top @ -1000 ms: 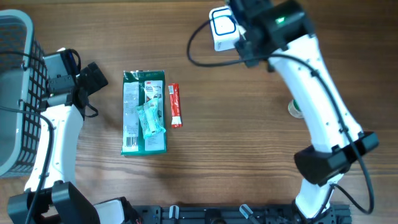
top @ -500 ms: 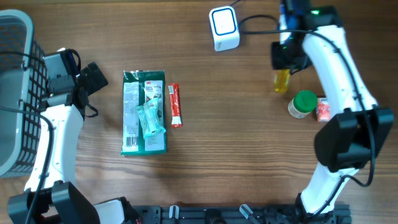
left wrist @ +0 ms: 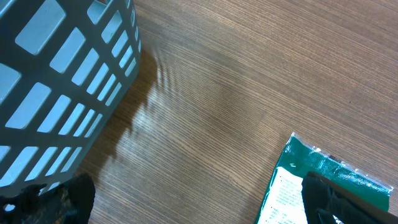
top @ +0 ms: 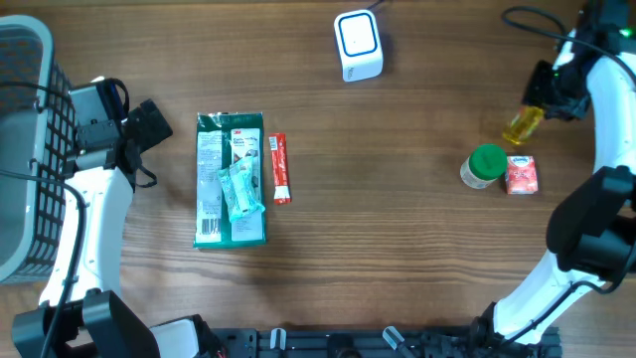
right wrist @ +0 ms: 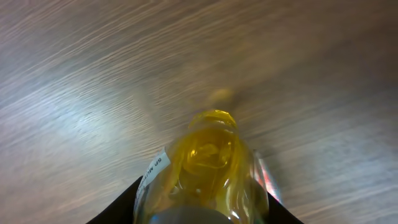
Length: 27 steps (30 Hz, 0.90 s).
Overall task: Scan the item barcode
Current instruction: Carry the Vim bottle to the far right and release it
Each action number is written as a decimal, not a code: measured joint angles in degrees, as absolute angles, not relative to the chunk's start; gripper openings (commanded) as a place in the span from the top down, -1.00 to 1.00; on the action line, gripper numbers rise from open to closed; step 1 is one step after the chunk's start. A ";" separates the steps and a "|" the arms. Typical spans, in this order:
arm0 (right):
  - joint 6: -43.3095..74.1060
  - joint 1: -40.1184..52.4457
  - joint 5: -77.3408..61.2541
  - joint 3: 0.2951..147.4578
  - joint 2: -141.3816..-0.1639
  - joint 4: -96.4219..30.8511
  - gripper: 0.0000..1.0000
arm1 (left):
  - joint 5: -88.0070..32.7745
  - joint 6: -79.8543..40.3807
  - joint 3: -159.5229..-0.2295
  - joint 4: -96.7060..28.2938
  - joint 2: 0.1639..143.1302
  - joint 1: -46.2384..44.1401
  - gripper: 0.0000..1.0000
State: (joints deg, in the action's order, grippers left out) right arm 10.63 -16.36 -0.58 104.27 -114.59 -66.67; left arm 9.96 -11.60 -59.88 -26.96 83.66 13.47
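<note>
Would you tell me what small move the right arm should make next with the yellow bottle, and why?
Probably carry it further right. The right gripper holds the yellow bottle over bare table just beyond the green-lidded jar and red carton, having carried it away from the scanner, so continuing that way looks next.

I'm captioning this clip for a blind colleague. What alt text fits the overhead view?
The right claw grips a yellow bottle at far right, beside a green-lidded jar and a small red carton. A white scanner sits at top centre; a green packet and a red sachet lie left of centre, near the open left claw and a grey basket.
</note>
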 measured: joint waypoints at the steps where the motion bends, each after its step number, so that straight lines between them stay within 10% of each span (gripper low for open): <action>1: 10.74 -17.04 -0.54 104.27 -114.56 -66.67 0.90 | 9.96 -11.60 -59.88 -26.96 83.66 13.47 -1.00; 19: 11.14 -21.32 4.58 96.79 -114.59 -54.19 0.76 | 9.98 -11.60 -59.88 -26.98 83.66 13.47 -1.00; 22: 11.16 -21.32 4.62 95.70 -114.65 -53.30 -0.99 | 9.98 -11.60 -59.88 -26.96 83.66 13.47 -1.00; 27: 11.51 -21.32 4.99 95.68 -114.65 -53.04 -1.00 | 9.96 -11.60 -59.88 -26.96 83.66 13.47 -1.00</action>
State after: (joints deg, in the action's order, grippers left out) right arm 11.51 -21.32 4.99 95.68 -114.65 -53.04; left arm 9.96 -11.60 -59.88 -26.96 83.66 13.47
